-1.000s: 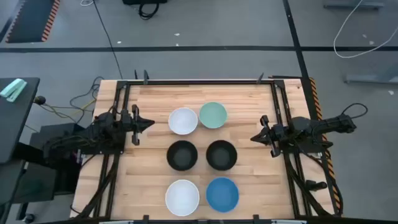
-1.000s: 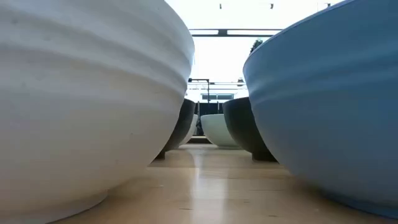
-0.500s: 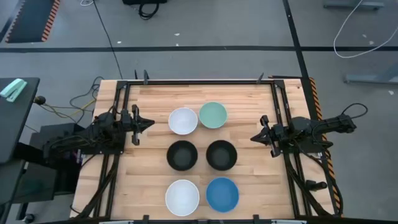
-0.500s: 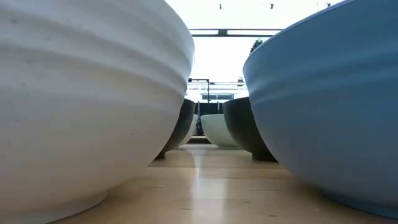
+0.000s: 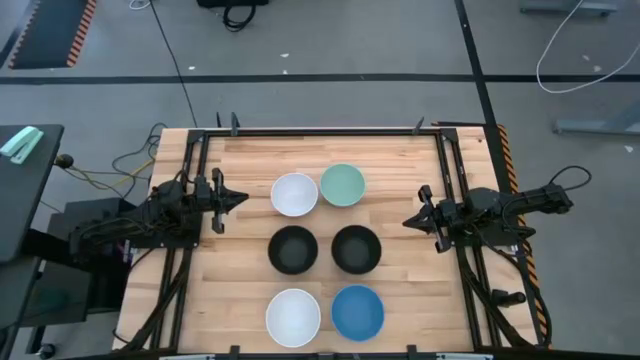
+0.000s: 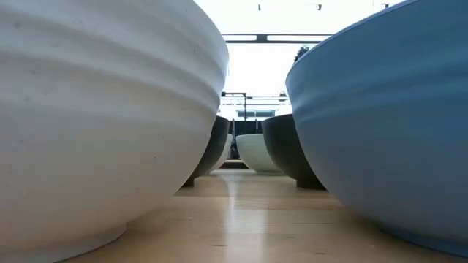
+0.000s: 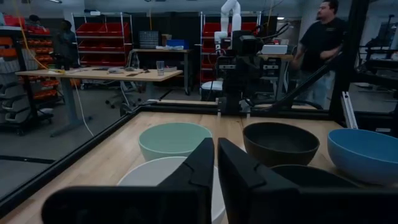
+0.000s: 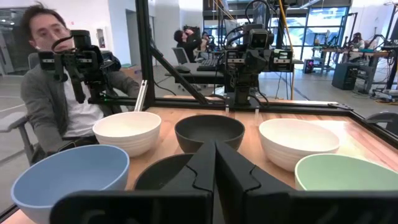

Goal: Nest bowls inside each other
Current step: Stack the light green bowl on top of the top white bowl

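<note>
On the wooden tabletop [image 5: 240, 300] six bowls sit in three rows of two, near its middle. None of them holds anything, and no bowl is inside another.

Closest to the far edge are a white bowl [image 5: 294, 194] and a pale green bowl [image 5: 343, 185], just beside each other. Across the middle are two black bowls, one on the left [image 5: 293, 249] and one on the right [image 5: 356, 249]. Closest to the near edge are a second white bowl [image 5: 293, 316] and a blue bowl [image 5: 357, 312].

All the bowls are small, round and about the same size. Each one stands upright with its open side up. From low down, the near white bowl and the blue bowl show soft ridges running around their sides.

By the left edge, the left gripper [image 5: 236, 198] points at the bowls. Its fingers [image 7: 202, 163] are almost together with only a thin gap, and they hold nothing. By the right edge, the right gripper [image 5: 409, 221] points back at the bowls. Its fingers [image 8: 208, 163] are pressed together and hold nothing too. Both grippers are well apart from every bowl.

Behind the tabletop, a person [image 8: 56, 93] sits in the room.
</note>
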### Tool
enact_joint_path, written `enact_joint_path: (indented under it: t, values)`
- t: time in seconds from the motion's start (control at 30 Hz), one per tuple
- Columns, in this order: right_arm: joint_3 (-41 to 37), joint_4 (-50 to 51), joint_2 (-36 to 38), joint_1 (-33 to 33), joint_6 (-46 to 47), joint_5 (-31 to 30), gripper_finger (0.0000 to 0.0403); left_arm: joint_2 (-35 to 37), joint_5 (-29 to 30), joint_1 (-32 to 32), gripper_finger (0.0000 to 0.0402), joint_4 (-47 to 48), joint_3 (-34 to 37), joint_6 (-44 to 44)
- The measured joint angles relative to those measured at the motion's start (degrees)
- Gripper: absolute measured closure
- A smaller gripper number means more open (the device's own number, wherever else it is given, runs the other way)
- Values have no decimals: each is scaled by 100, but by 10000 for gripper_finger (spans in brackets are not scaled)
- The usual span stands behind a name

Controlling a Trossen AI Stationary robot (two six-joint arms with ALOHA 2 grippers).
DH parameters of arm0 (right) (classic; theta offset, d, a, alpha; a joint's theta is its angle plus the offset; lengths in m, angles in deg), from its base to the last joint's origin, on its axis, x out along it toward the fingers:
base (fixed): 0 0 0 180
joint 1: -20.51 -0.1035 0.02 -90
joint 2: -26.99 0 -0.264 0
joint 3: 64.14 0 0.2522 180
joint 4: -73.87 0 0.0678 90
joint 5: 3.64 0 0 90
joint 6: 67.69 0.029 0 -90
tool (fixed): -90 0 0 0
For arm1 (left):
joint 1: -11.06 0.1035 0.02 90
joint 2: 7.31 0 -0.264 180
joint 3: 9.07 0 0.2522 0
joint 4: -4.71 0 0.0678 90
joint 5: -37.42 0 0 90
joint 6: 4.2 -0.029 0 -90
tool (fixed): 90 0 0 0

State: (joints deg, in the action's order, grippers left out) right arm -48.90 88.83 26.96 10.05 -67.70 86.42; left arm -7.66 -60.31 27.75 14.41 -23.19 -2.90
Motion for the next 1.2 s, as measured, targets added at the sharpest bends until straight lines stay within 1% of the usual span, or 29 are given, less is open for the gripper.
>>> enact_joint_path:
  t: [0.2, 0.53, 0.83, 1.2]
  values:
    - [0, 0, 0, -1, 0, 0, 385, 0, 0, 0, 366, 0, -1, 0]
    - [0, 0, 2, 1, 0, -2, 385, 1, 0, 0, 376, 0, -1, 0]
    - [0, 0, 1, 1, 0, 0, 385, -1, 0, 0, 366, 0, -1, 0]
    - [0, 0, 0, -1, 0, 0, 385, 0, 0, 0, 378, 0, -1, 0]
